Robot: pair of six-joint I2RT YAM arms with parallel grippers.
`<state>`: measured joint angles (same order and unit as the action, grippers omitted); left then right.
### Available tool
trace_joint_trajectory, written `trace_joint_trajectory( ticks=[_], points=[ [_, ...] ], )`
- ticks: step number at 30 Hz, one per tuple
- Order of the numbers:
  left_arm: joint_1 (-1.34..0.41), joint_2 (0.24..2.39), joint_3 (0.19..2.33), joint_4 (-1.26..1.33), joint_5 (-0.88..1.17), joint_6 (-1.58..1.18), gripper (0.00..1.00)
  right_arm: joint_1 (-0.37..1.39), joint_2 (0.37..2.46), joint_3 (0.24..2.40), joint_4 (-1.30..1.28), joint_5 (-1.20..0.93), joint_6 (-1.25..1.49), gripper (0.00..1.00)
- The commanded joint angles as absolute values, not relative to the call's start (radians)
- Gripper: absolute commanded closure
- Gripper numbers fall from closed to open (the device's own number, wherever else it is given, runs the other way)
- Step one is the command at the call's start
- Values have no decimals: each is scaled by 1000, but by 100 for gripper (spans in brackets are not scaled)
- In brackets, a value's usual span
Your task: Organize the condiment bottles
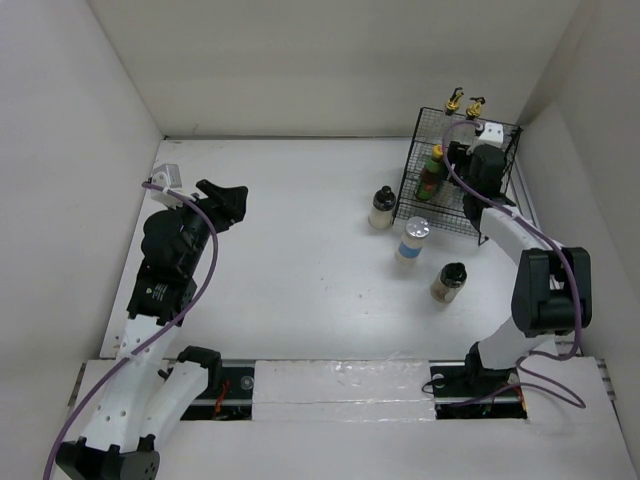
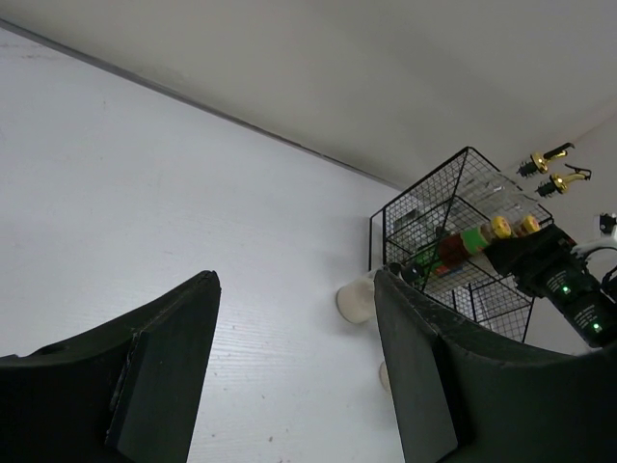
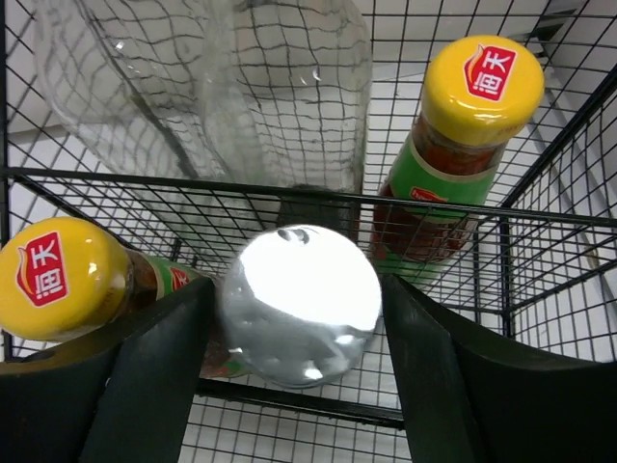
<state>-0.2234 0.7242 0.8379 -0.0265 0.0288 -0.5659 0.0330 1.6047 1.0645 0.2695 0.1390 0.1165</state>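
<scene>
My right gripper point(image 3: 297, 289) reaches down into the black wire basket point(image 1: 505, 140) and is open around a silver-lidded jar point(image 3: 301, 280), one finger on each side of it, above the wire floor. Two yellow-capped, green-and-red-labelled bottles point(image 3: 480, 87) point(image 3: 60, 278) stand in the basket beside it. Two tall clear bottles stand behind; their two gold spouts point(image 1: 465, 101) show at the basket's back. Outside on the table stand a black-lidded jar point(image 1: 382, 207), a silver-lidded jar point(image 1: 414, 238) and another black-lidded jar point(image 1: 450, 281). My left gripper point(image 1: 238, 202) is open and empty, far to the left.
White walls close in the table on the left, back and right. The basket point(image 2: 424, 231) sits in the back right corner, close to the right wall. The right arm's cable point(image 1: 520, 225) loops beside it.
</scene>
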Motion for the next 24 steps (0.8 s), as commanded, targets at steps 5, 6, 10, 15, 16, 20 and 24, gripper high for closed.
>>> trace_joint_trajectory(
  ticks=[5,6,10,15,16,20,24],
  points=[
    [-227,701,856,23,23,-561,39,61,1493,1052,313,178,144,20],
    [-227,701,856,23,23,-561,39,61,1459,1037,313,178,155,20],
    [-227,690,847,23,32,-561,39,80,1323,942,313,232,193,23],
    [-227,690,847,23,43,-561,39,199,1143,790,324,258,218,52],
    [-227,699,847,23,43,-561,39,225,1096,747,324,258,228,59],
    [-227,698,847,23,43,-561,39,362,1054,696,269,216,219,26],
    [-227,698,847,23,32,-561,39,460,1054,696,69,267,209,2]
  ],
)
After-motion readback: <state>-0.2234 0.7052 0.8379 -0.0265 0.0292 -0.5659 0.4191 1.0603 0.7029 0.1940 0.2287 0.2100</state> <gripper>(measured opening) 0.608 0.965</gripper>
